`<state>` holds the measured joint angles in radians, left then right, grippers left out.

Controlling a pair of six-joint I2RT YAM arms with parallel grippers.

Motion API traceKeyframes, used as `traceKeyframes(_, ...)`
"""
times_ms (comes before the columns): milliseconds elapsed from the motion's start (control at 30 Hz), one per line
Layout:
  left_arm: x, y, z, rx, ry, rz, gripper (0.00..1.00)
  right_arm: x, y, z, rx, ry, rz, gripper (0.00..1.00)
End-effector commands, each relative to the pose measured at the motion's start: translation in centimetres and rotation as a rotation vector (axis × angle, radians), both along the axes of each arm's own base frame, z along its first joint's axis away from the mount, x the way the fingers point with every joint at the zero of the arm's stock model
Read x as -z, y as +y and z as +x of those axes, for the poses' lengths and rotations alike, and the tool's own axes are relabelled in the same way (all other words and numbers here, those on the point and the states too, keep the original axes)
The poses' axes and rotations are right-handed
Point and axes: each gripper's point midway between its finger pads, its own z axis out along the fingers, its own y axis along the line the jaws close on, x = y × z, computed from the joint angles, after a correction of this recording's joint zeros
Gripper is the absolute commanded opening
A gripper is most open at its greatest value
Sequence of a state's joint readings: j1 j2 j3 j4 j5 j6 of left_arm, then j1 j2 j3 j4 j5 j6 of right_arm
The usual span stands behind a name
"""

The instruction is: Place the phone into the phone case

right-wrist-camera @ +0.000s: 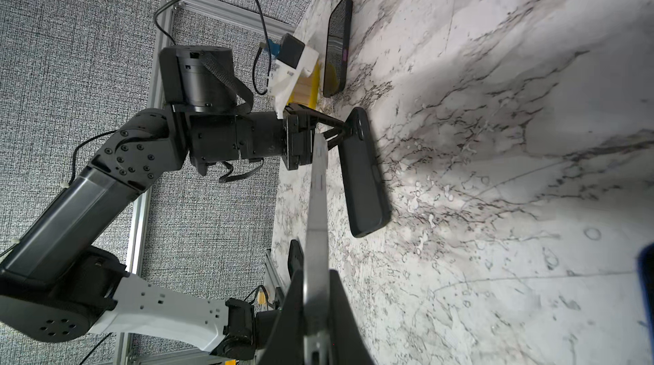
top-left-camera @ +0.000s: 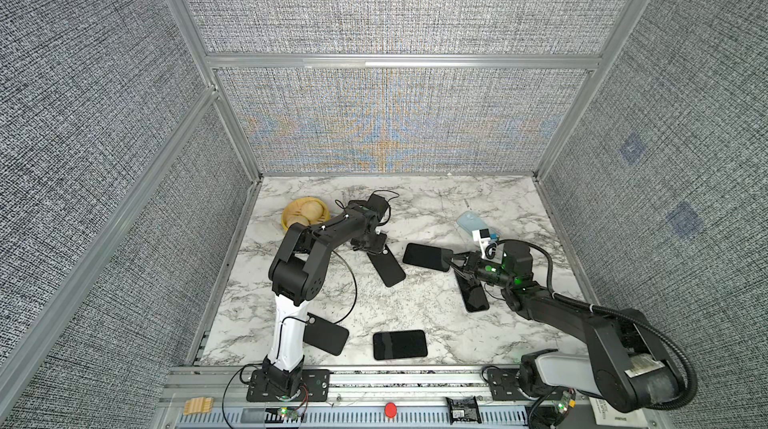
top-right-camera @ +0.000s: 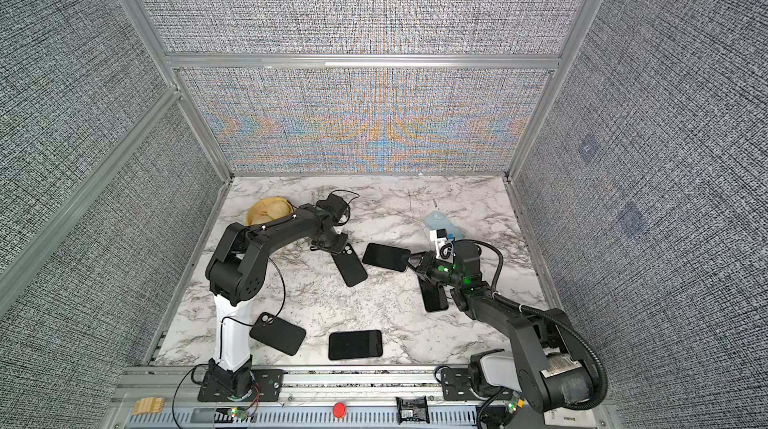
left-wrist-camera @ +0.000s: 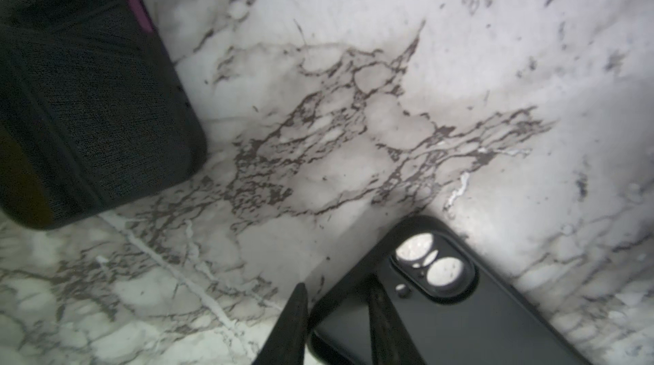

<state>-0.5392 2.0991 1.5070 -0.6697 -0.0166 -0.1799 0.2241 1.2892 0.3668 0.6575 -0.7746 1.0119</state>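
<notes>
We see the left end effector [top-left-camera: 372, 245] down at the camera-hole end of the black phone case [top-left-camera: 388, 267], which lies slantwise near the middle of the marble worktop [top-left-camera: 415, 206]. In the left wrist view its fingers [left-wrist-camera: 292, 324] stand close together astride the case's rim, one outside the wall and one inside the shell. They do not yet pinch the rim but only bracket it. Marble shows through the case's two round lens openings. The right end effector [top-left-camera: 451, 259] is clenched on one short end of the phone [top-left-camera: 424, 257]. In the right wrist view the phone's pale edge runs straight out from between the two dark fingers. In both top views the phone's dark face is turned toward the camera, and it hangs just to the right of the case, near it but apart from it. A second phone [top-left-camera: 473, 294] lies on the worktop partly under the right arm, and a third phone [top-left-camera: 400, 344] lies near the front edge. A spare black case [top-right-camera: 277, 333] rests at the front left, beside the left arm's white link. A pale blue case [top-left-camera: 471, 223] lies toward the far right, and a yellow bowl [top-left-camera: 303, 215] stands at the far left, partly behind the left arm. The wrist views also show a phone with a pinkish side button [left-wrist-camera: 88, 98] lying near that bowl.
</notes>
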Motion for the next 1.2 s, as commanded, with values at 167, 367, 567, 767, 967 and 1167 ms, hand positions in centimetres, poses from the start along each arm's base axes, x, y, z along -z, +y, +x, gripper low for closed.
traceKeyframes(167,0.0,1.1,-0.6,-0.008,0.001,0.041,0.15,-1.0,0.3,0.2,-0.031,-0.045,-0.013,0.04)
traceKeyframes(367,-0.1,1.5,-2.0,-0.049,0.022,0.019,0.08,-0.4,0.6,0.0,-0.052,-0.009,-0.013,0.04)
traceKeyframes(567,-0.8,2.1,-3.7,-0.156,0.056,-0.011,0.04,-0.1,0.8,0.1,-0.084,-0.008,-0.029,0.03)
traceKeyframes(767,-1.4,2.4,-5.8,-0.286,0.098,-0.079,0.03,0.1,1.4,0.3,-0.119,0.016,-0.026,0.04)
traceKeyframes(967,-1.2,2.5,-8.0,-0.384,0.136,-0.119,0.02,-0.4,2.2,0.6,-0.144,0.031,0.000,0.03)
traceKeyframes(1167,-0.6,2.6,-9.3,-0.424,0.154,-0.115,0.02,-0.5,3.4,0.4,-0.184,0.043,-0.003,0.03)
